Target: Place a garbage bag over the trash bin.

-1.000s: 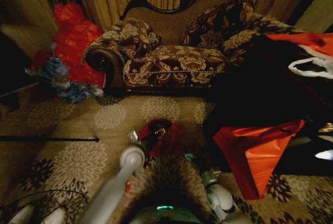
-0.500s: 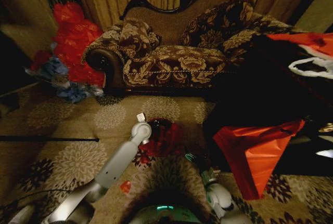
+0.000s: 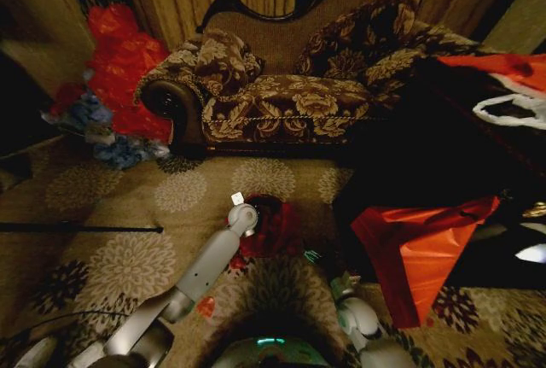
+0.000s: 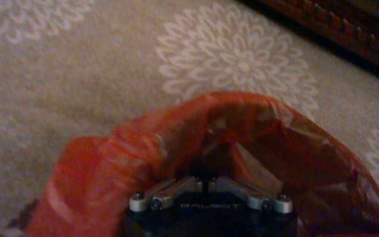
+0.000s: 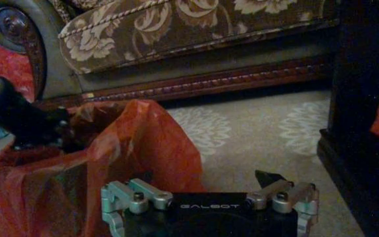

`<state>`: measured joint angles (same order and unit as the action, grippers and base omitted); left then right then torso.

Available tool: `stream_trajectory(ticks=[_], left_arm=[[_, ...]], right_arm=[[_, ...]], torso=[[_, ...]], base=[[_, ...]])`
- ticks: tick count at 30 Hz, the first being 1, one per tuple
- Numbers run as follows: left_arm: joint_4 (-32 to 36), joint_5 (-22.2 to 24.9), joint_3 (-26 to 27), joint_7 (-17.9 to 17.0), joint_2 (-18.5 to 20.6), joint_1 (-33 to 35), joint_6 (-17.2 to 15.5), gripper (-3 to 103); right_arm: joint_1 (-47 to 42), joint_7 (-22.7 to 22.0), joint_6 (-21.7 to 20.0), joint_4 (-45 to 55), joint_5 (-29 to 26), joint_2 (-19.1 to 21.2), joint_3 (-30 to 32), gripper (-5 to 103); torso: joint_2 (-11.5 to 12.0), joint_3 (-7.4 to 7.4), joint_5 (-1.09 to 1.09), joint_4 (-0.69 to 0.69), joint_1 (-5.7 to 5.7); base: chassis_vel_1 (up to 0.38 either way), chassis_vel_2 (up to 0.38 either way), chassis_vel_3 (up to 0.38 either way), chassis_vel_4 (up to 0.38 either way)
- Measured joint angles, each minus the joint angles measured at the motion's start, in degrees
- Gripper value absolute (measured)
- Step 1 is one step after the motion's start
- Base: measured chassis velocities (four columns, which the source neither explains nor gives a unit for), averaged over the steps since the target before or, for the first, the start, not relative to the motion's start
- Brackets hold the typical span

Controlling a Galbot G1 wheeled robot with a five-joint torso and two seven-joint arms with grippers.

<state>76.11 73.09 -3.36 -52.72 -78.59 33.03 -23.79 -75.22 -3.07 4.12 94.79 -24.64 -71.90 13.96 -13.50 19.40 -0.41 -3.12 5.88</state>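
Garbage bag (image 3: 275, 227): thin red film, standing open-mouthed on the patterned carpet (image 3: 128, 189) before the sofa (image 3: 290, 86); mouth spread wide, sides billowed.
Trash bin (image 3: 263, 207): dark form inside the bag; rim hidden, so whether film is folded over it cannot be told.
Left gripper (image 4: 206, 183): reaching into the bag's mouth, fingers drawn together; grasp on film uncertain.
Right gripper (image 5: 209, 190): just beside the bag, jaws spread, holding nothing.
Progress, as judged: bag on bin; seating and smoothing the edge remains.
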Motion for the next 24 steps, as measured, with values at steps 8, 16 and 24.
stream_trajectory(ticks=[8,16,24], left_arm=[[-6.3,-2.7,0.3,3.4,-4.2,-0.4,0.9,0],[-14.3,-6.3,1.1,6.9,-9.0,-1.0,1.3,0],[-18.3,-7.3,1.6,8.7,-11.3,-0.6,1.3,0]], right_arm=[[0.4,0.4,-0.2,-0.7,0.1,-0.4,-0.2,100],[0.0,0.5,-0.2,-0.6,0.1,0.1,0.0,100],[0.1,0.5,-0.2,-0.5,0.1,0.0,0.0,100]], torso=[[0.0,0.0,0.0,0.01,0.0],[0.0,0.0,0.0,0.0,0.0],[0.0,0.0,0.0,0.0,0.0]], base=[[0.0,0.0,0.0,0.0],[0.0,0.0,0.0,0.0],[0.0,0.0,0.0,0.0]])
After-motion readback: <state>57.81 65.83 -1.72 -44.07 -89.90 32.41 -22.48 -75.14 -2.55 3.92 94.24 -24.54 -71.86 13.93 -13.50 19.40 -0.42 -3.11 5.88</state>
